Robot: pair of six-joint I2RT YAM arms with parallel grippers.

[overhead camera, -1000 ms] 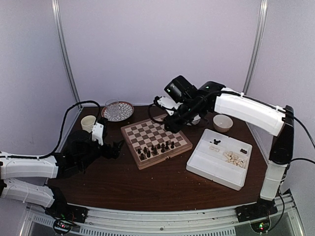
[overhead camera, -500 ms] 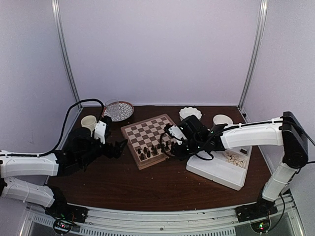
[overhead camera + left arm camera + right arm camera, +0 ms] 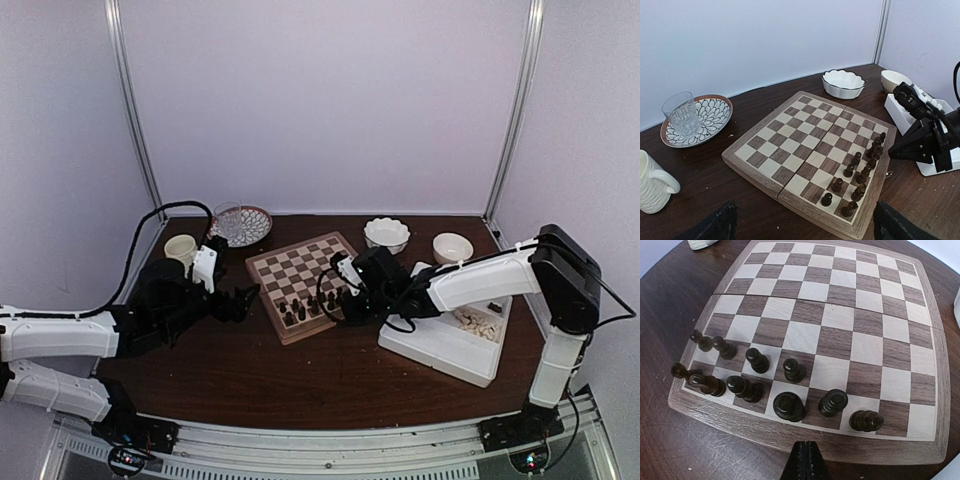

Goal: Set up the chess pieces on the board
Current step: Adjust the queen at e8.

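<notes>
Board (image 3: 290, 262): I see it flat on the surface (image 3: 250, 370), between the two arms.
Dark chess pieces (image 3: 312, 305): standing in two rows along the board's edge nearest the right arm.
Pale chess pieces (image 3: 478, 322): heaped in a white tray (image 3: 440, 350), off the board, beyond that same edge.
Left jaws: spread wide, just beside the board's left corner.
Right jaws: pressed together, tips at the board's border beside the dark rows; I cannot tell whether they touch it.

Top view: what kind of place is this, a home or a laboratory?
Most likely a robot test cell: bare white panels with metal posts, two arms mounted at the table edge, and a chessboard laid out.
</notes>
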